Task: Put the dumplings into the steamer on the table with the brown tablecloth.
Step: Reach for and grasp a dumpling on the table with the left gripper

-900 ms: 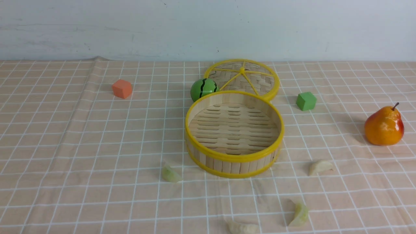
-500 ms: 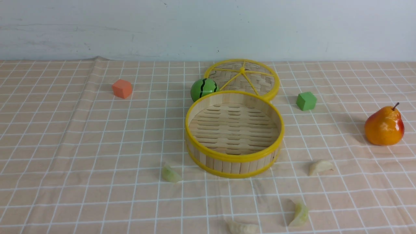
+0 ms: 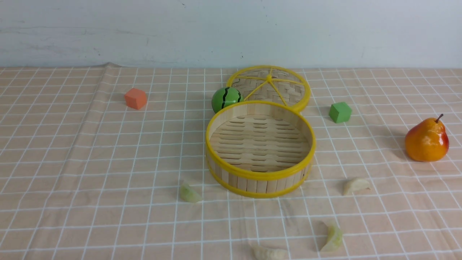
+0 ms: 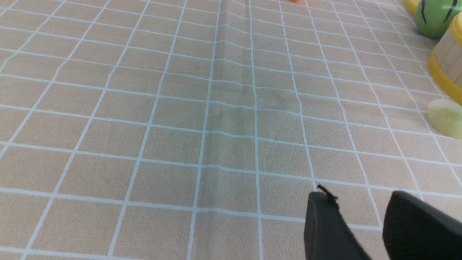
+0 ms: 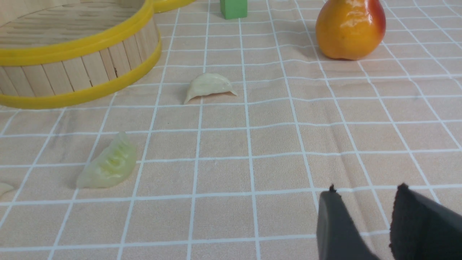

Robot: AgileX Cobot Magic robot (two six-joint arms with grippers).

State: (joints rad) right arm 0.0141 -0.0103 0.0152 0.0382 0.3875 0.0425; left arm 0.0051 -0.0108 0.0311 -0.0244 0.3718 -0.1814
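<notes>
The round bamboo steamer (image 3: 260,175) with yellow rims stands empty mid-table on the brown tablecloth (image 3: 90,162). Several pale dumplings lie on the cloth around its near side: one to the front left (image 3: 189,193), one to the front right (image 3: 355,185), and two nearer me (image 3: 332,237) (image 3: 269,252). Neither arm shows in the front view. My left gripper (image 4: 359,196) hangs open over bare cloth, with a dumpling (image 4: 445,117) and the steamer wall (image 4: 447,65) off to one side. My right gripper (image 5: 365,191) is open and empty, with a cream dumpling (image 5: 209,86) and a greenish one (image 5: 108,166) lying on the cloth away from it.
A flat woven lid (image 3: 269,85) lies behind the steamer, with a green watermelon ball (image 3: 226,98) touching the steamer's back left. An orange cube (image 3: 135,98) sits far left, a green cube (image 3: 339,112) back right, and a pear (image 3: 426,140) at the right edge.
</notes>
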